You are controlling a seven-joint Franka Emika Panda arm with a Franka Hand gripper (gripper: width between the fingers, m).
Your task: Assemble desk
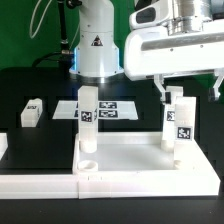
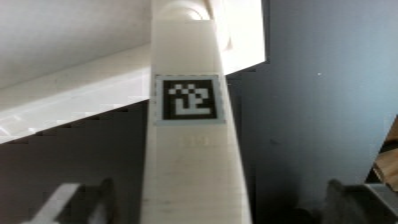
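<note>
The white desk top [image 1: 130,155] lies flat at the front of the table, and part of it shows in the wrist view [image 2: 71,90]. One tagged leg [image 1: 88,115] stands upright at its corner on the exterior view's left. A second tagged leg [image 1: 180,125] stands upright at the corner on the right. My gripper [image 1: 188,92] is open around the top of this second leg. In the wrist view the leg [image 2: 191,100] runs between the fingers [image 2: 80,200] with a gap on each side. A loose leg [image 1: 32,112] lies on the table at the left.
The marker board [image 1: 108,110] lies behind the desk top. The arm's white base [image 1: 97,45] stands at the back. A low white border strip [image 1: 40,182] runs along the front. Another white piece [image 1: 3,145] shows at the left edge.
</note>
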